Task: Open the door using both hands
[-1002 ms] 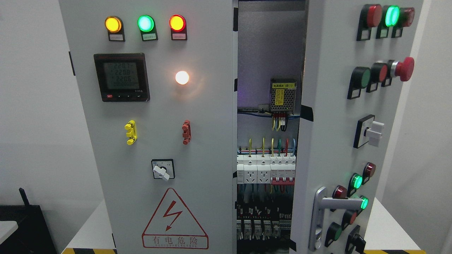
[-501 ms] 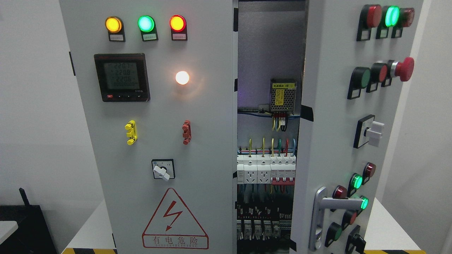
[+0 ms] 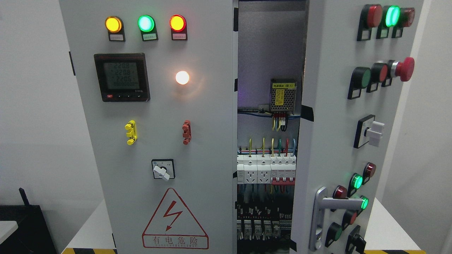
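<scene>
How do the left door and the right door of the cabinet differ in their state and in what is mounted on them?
The left door is shut and faces the camera flat; the right door is swung partly open, so the wiring inside shows between them. The left door carries a meter and a warning triangle; the right door carries a metal handle and a red mushroom button. Both are pale grey and hold lit lamps. No robot hand is in view.

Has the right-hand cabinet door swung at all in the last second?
No. The right door shows no swing: its edge sits at the same spot against the power supply module inside the cabinet, hiding the same sliver.
</scene>
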